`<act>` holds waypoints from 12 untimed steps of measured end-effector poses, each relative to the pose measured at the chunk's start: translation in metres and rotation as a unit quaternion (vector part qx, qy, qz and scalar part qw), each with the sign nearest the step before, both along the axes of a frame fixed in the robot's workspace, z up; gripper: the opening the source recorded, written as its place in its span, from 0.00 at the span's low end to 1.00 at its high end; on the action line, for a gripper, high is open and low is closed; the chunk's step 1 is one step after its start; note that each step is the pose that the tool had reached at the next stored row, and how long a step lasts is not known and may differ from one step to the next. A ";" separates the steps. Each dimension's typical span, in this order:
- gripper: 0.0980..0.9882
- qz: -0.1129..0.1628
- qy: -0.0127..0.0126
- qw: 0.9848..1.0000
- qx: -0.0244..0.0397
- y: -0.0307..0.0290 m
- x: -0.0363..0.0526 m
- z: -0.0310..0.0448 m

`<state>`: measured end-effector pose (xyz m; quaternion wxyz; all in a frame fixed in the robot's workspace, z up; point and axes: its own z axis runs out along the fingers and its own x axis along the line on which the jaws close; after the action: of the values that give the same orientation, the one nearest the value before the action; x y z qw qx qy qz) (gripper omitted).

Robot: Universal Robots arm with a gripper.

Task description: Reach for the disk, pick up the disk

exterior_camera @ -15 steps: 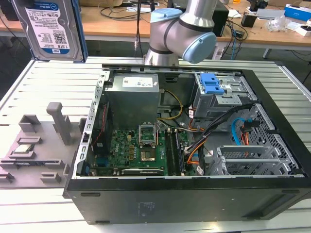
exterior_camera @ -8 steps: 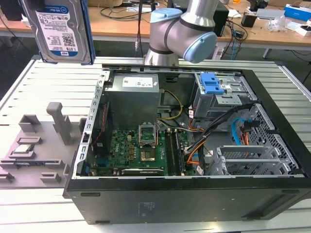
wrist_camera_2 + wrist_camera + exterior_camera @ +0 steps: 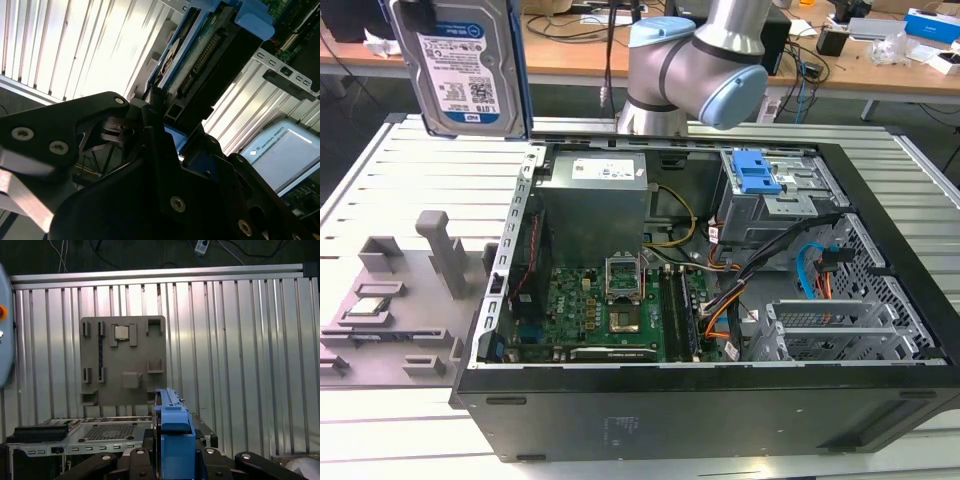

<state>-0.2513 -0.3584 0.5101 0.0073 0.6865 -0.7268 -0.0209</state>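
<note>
**Item 1: the disk (image 3: pixel 465 65).** Silver-grey drive with a white-and-blue label, in a blue carrier frame. You will find it at the exterior view's upper left. It stands upright in the air, clear of the ribbed metal table (image 3: pixel 440 170), with its label face toward that camera. Its lower edge sits just above and beside the far left corner of the open computer case (image 3: pixel 720 420).

**Item 2: the gripper (image 3: pixel 174 456).** The black jaws are pressed in from both sides on the disk's blue frame. In the first wrist view you see the disk edge-on (image 3: pixel 172 425), rising straight out from between them. In the second wrist view the disk (image 3: pixel 200 55) extends away from the gripper (image 3: pixel 167 122), connector edge showing.

**Item 3: the robot arm (image 3: pixel 695 60).** It stands behind the case.

**Item 4: inside the case.**
- A grey power-supply box (image 3: pixel 595 195)
- A green motherboard (image 3: pixel 600 310)
- A blue latch (image 3: pixel 757 172) on the drive cage

**Item 5: the grey fixture plate (image 3: pixel 390 300).** It lies on the table to the exterior view's left of the case and carries a square chip (image 3: pixel 367 305).
</note>
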 end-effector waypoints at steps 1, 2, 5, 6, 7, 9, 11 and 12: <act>0.30 0.000 0.000 1.000 0.000 0.0000 0.0018 -0.0010; 0.30 0.000 0.000 1.000 0.000 0.0000 0.0041 -0.0029; 0.30 0.000 0.000 1.000 0.000 0.0000 0.0079 -0.0069; 0.30 0.000 0.000 1.000 0.000 0.0000 0.0093 -0.0085; 0.30 0.000 0.000 1.000 0.000 0.0000 0.0107 -0.0100; 0.30 0.000 0.000 1.000 -0.001 0.0000 0.0154 -0.0130; 0.30 0.000 0.000 1.000 -0.001 0.0000 0.0218 -0.0140; 0.30 0.000 0.000 1.000 -0.001 0.0000 0.0237 -0.0141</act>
<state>-0.2276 -0.3584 0.4960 0.0080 0.6864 -0.7269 -0.0202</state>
